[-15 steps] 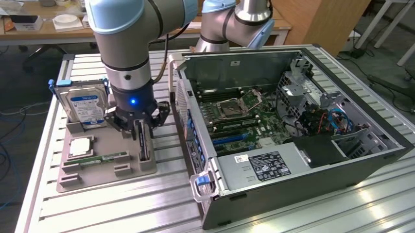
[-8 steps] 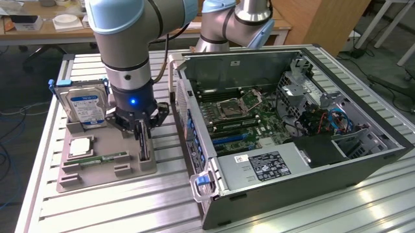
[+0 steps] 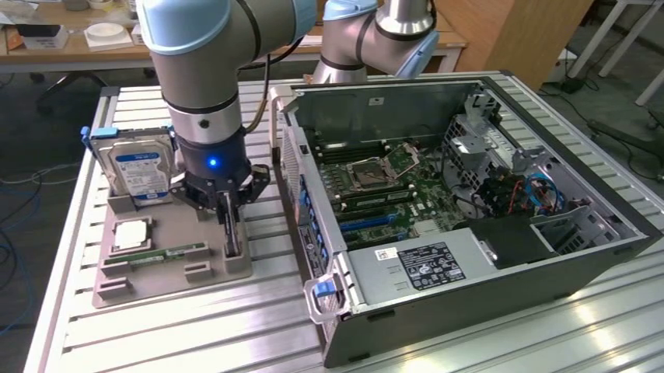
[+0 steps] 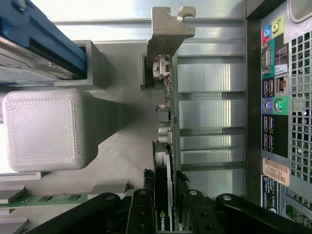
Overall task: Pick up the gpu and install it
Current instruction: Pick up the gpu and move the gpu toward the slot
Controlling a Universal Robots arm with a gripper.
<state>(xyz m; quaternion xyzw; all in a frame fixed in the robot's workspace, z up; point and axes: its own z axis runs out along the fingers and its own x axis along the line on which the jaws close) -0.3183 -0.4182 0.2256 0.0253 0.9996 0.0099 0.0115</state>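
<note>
Gpu (image 4: 163, 117): thin black card, pale metal bracket

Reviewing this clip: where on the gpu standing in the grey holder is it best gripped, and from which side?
Grip the gpu on its upper long edge, away from the bracket, coming straight down and clamping across its flat faces. It stands on edge in the holder, so that edge is exposed; the bracket end is hooked and uneven. The claw hangs over that spot.

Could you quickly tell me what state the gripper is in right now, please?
Gripper: straddling the graphics card that stands in the gray holder; whether it is open or closed on the card cannot be told.
</note>
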